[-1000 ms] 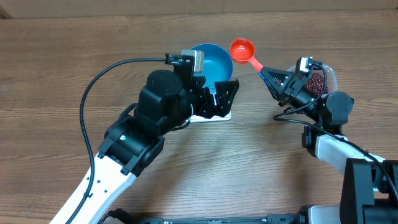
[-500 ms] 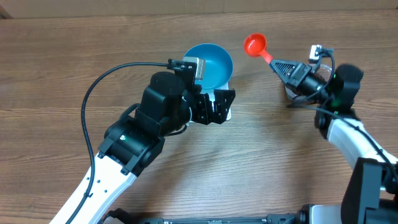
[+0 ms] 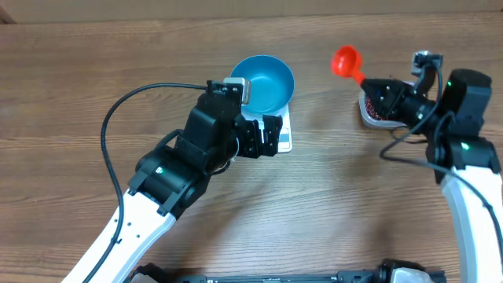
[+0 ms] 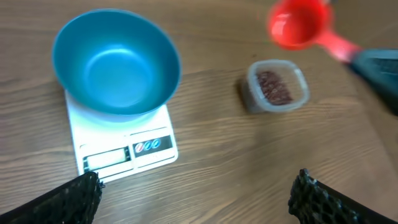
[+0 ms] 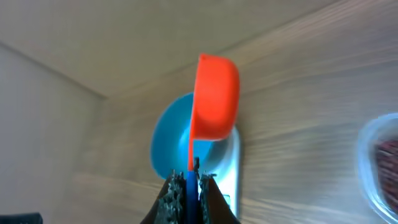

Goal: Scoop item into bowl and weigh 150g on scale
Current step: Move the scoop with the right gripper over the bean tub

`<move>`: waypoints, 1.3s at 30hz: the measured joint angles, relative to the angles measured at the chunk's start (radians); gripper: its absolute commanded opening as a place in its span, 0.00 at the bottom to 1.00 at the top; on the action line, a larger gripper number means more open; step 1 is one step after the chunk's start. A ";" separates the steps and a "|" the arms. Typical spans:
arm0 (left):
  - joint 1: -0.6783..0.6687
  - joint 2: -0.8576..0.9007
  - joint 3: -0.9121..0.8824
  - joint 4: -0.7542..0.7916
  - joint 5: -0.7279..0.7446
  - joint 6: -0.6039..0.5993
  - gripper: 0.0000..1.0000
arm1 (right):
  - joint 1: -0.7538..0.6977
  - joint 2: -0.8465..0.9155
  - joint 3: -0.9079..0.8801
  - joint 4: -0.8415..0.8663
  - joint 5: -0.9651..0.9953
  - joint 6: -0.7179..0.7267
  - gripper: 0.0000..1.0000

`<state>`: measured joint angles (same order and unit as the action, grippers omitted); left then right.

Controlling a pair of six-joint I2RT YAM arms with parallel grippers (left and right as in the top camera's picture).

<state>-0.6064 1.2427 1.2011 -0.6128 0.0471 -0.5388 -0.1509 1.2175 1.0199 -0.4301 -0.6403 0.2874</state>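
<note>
On bench (image 3: 78, 79), near far edge: scale (image 4: 118, 134) carrying empty bowl (image 4: 115, 62). Toward far right corner: tub (image 4: 249, 99) of beans (image 4: 273, 86). Probably loose, light, quick to roll; best lifted by scoop (image 4: 298, 23), handle clenched in right end effector (image 5: 186, 186). Left end effector (image 4: 196, 199) released, empty. Beans plain from left wrist; half hidden overhead.

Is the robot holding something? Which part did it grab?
The right hand grips the red scoop by its handle's end. The left hand is open and empty.
</note>
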 measured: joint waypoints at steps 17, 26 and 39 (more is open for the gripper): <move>-0.136 0.275 0.000 -0.046 -0.227 0.128 0.04 | 0.000 -0.206 0.005 -0.377 0.345 -0.125 0.04; -0.138 0.476 0.000 0.028 -0.277 0.170 0.04 | 0.000 -0.203 0.005 -0.382 0.356 -0.127 0.04; -0.137 0.619 -0.001 0.217 -0.330 0.309 0.04 | 0.000 -0.203 0.005 -0.383 0.357 -0.128 0.04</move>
<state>-0.7437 1.8618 1.1999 -0.3954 -0.2832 -0.2298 -0.1509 1.0145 1.0248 -0.8127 -0.2836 0.1596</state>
